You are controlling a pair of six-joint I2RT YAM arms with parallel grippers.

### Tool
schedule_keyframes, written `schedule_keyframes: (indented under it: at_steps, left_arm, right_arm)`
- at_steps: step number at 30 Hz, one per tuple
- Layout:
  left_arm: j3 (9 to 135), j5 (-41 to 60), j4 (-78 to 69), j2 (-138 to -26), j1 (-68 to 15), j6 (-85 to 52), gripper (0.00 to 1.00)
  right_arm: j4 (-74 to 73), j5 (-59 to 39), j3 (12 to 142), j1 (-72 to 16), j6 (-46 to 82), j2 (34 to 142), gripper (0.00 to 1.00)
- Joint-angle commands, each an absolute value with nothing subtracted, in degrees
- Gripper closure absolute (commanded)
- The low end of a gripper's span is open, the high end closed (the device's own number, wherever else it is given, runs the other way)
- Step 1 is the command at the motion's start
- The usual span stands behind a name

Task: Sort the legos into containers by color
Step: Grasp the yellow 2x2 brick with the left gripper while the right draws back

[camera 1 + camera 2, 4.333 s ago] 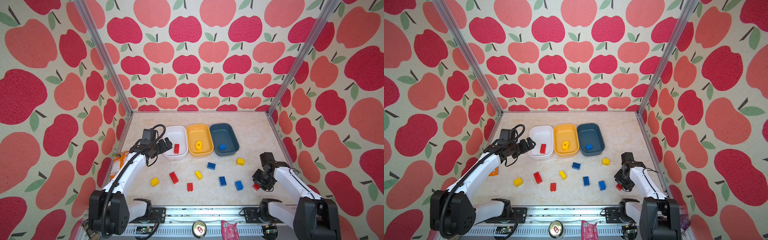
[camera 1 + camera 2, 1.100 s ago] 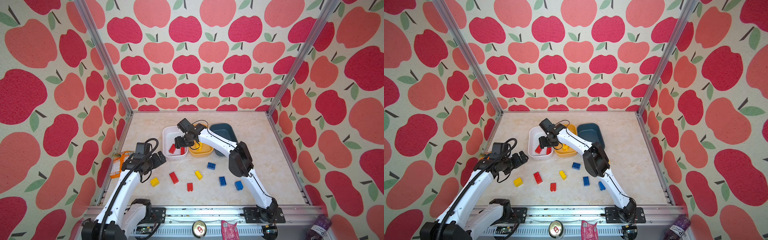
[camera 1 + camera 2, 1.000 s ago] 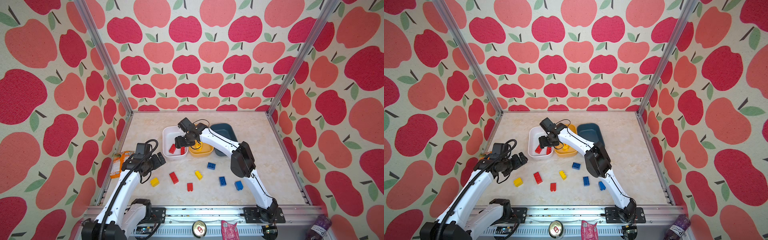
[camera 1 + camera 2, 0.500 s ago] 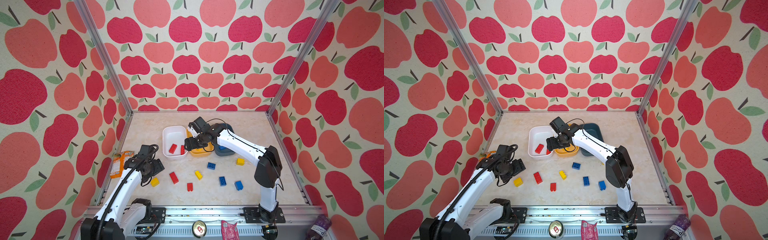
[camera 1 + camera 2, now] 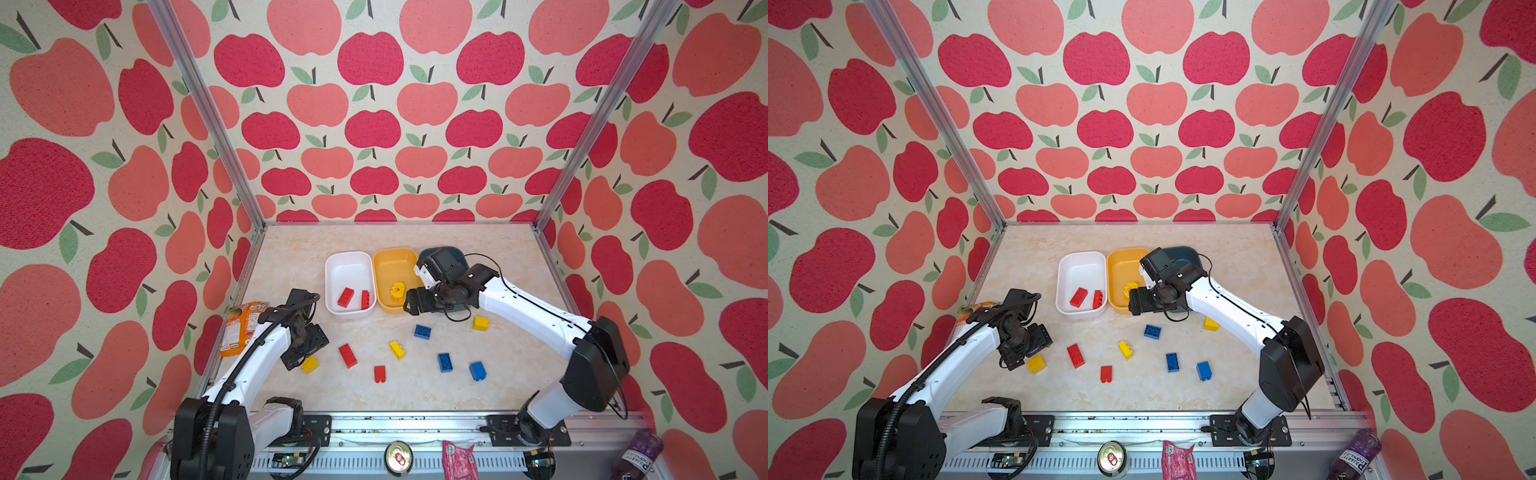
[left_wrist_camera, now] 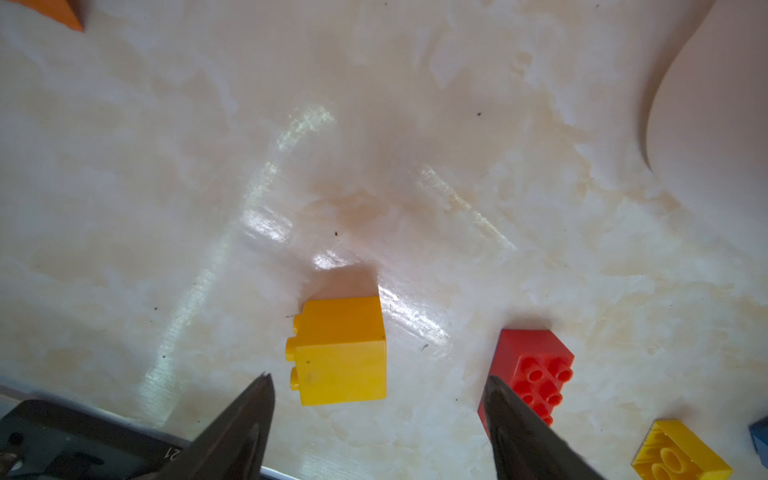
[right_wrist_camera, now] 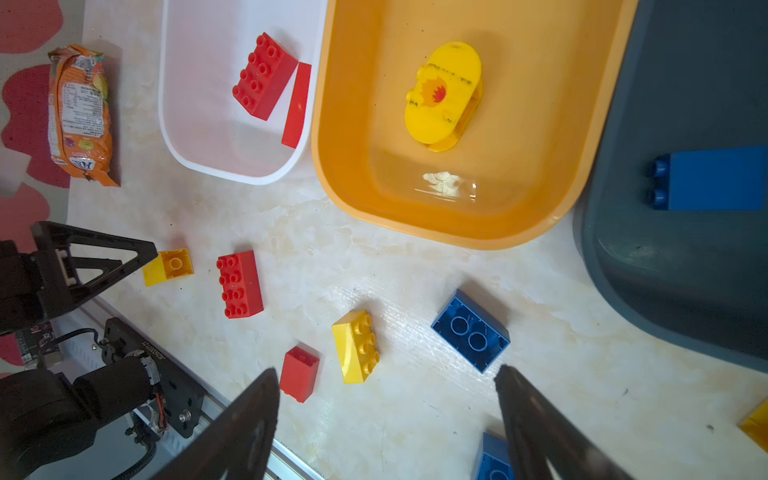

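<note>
Side by side at the back stand the white tub (image 5: 349, 259), the yellow-orange tub (image 5: 392, 255) and the dark blue tub (image 7: 665, 291). My right arm largely covers the blue one in both top views. Two red legos (image 5: 345, 297) lie in the white tub, a yellow piece (image 7: 444, 91) in the yellow one and a blue brick (image 7: 706, 183) in the dark one. Several red, yellow and blue legos are scattered on the table. My left gripper (image 6: 379, 377) is open low over a yellow brick (image 6: 338, 351), not touching it. My right gripper (image 7: 385, 369) hangs open and empty before the yellow tub.
An orange snack packet (image 5: 243, 328) lies by the left wall beside my left arm. Past the front rail are a metal can (image 5: 397, 457), a pink packet (image 5: 457, 459) and a bottle (image 5: 636, 455). A long red brick (image 6: 536, 370) sits just past my left gripper's finger.
My right arm has drawn back from over the white tub to the front of the yellow one, jaws widening. My left gripper has come down over the yellow brick, jaws somewhat narrower.
</note>
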State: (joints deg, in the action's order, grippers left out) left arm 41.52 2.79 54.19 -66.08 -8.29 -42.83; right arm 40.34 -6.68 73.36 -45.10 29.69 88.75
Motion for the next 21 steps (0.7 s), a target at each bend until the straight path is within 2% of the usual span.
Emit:
schedule_keyframes:
  at_steps: [1,14,21]
  left_arm:
    - [41.66,1.85,54.93,-67.54,-7.41,-44.01,0.19]
    - [36.62,2.46,50.16,-69.50,-7.29,-45.57,0.22]
    - [35.56,2.08,47.90,-71.61,-7.27,-45.97,0.30]
  right_arm:
    - [40.01,-7.80,69.08,-43.75,32.01,83.97,0.15]
    - [40.94,-8.88,62.40,-37.71,32.71,76.12,0.12]
    - [40.96,-8.79,62.64,-37.09,32.52,76.29,0.12]
